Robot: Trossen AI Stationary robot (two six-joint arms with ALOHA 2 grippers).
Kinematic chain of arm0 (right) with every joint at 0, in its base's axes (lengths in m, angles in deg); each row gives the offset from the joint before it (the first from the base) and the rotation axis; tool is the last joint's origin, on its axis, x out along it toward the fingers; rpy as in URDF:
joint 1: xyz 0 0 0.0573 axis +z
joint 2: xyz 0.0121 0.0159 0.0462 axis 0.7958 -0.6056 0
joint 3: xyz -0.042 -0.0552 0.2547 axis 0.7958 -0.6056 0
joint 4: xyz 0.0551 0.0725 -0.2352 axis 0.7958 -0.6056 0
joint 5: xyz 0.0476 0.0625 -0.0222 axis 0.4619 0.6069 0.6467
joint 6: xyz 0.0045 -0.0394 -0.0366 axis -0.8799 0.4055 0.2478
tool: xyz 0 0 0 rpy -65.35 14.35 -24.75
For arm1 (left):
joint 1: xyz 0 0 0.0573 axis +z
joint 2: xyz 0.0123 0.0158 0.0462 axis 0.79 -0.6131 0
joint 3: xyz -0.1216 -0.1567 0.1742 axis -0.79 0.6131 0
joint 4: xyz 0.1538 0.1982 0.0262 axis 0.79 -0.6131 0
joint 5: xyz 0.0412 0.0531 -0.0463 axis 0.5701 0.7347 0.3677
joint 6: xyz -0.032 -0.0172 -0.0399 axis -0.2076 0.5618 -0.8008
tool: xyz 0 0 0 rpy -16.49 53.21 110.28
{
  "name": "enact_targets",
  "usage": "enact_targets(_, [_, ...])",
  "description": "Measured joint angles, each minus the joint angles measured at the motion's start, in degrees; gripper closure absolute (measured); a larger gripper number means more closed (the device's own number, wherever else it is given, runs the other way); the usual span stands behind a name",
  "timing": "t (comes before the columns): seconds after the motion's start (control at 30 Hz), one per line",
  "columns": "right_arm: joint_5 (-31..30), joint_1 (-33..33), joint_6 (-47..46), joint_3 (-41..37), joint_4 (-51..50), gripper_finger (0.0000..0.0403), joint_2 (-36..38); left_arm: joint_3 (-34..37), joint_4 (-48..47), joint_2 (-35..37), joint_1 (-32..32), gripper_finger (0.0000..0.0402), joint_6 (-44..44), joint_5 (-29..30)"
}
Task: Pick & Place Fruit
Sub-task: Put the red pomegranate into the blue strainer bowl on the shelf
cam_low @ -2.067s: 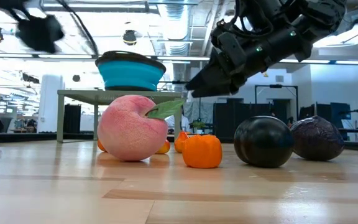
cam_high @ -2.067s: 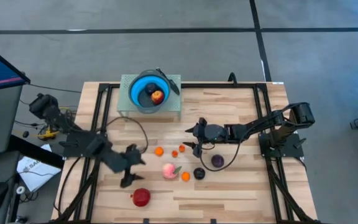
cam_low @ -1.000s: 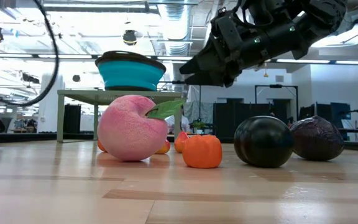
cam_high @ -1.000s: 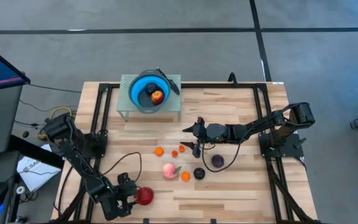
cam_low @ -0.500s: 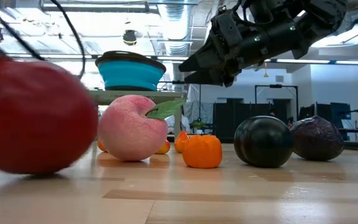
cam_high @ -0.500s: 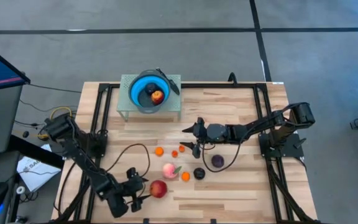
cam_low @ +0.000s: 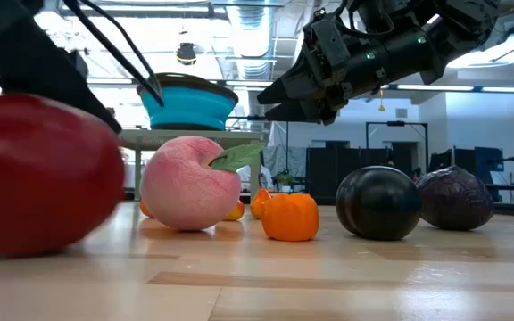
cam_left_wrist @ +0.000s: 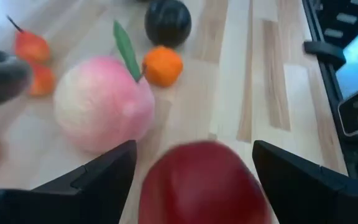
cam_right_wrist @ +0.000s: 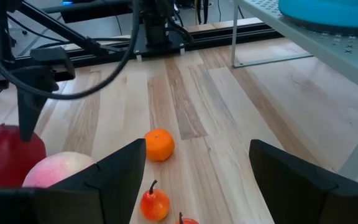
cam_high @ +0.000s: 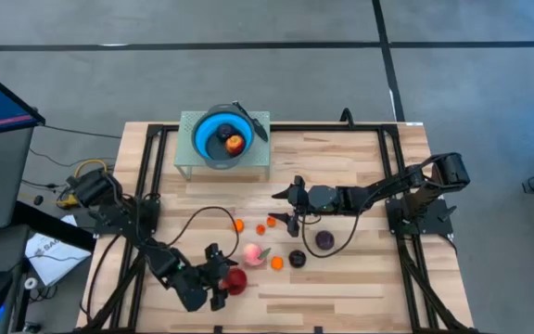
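A glossy red apple (cam_high: pixel 235 281), round and smooth, sits between the spread fingers of the left gripper (cam_high: pixel 222 282) near the front edge of the wooden table (cam_high: pixel 360 278); the left wrist view shows a gap between each dark finger and the fruit, so the wide claw brackets it without a visible grip. Half a second ago the apple lay at about the same spot; the left arm has since swung in behind it, its gripper pointing toward the table's middle. Just beside the apple rests a matte pink peach (cam_high: pixel 250 254), its green leaf (cam_left_wrist: pixel 126 50) a narrow blade pointing toward the black plum (cam_high: pixel 297 258). A small ribbed orange (cam_high: pixel 276 263) lies between peach and plum, a dull purple plum (cam_high: pixel 324 240) farther right, and tiny oranges (cam_high: pixel 237 224) and stemmed orange-red fruits (cam_right_wrist: pixel 154 203) behind. None of these has moved. The right gripper (cam_high: pixel 294 206) hangs above the table's middle, over the fruit, fingers spread wide and holding nothing, as it was a second ago. At the back, a blue round bowl (cam_high: pixel 209 130) on a pale green perforated stand (cam_high: pixel 260 160) holds two fruits, one red-yellow (cam_high: pixel 235 143), one dark.
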Motion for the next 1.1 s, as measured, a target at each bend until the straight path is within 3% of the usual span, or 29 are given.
enact_targets(0.17, [0.04,0.0,0.05,0.0,-0.36,0.0122,-0.02,0.01,-0.74,0.61,1.27,0.0087,1.64,-9.2])
enact_targets(0.43, [0.07,0.0,0.05,0.02,-0.63,0.0122,-0.02,-0.13,-4.5,9.19,1.23,0.0064,7.71,-10.98])
enact_targets(0.73, [0.11,0.31,0.0,0.04,-0.74,0.0122,-0.02,-0.15,-15.81,9.9,-2.8,0.0061,-2.53,-23.48])
enact_targets(0.83, [0.14,0.32,-0.02,0.04,-0.72,0.0122,-0.02,0.2,-19.05,9.24,-4.19,0.007,-7.81,-23.18])
enact_targets(1.1, [0.15,0.31,-0.08,0.04,0.24,0.0122,-0.04,0.28,-13.43,4.93,-6.03,0.0083,-15.28,-21.95])
